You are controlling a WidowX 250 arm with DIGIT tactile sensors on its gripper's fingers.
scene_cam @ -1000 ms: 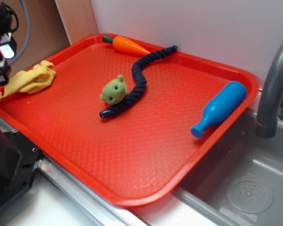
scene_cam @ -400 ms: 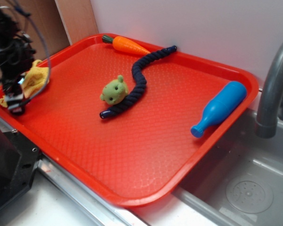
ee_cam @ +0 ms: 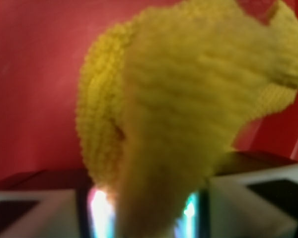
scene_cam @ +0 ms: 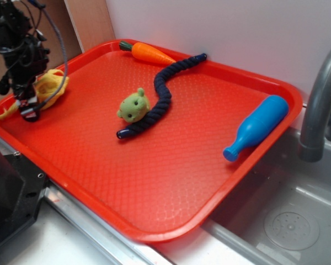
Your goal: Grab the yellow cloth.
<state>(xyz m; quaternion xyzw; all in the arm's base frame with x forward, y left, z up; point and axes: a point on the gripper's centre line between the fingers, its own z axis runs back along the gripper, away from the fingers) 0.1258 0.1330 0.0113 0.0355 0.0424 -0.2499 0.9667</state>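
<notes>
At the far-left corner of the red plastic tray, the black gripper looks clamped on the wrinkly yellow terry cloth, so the grasp seems made; next, lift straight up.

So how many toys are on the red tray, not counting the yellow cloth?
4: carrot at the back edge, rope mid-tray, green plush beside it, blue bottle at right.

yellow cloth blurred, perhaps hiding claw tips
</notes>
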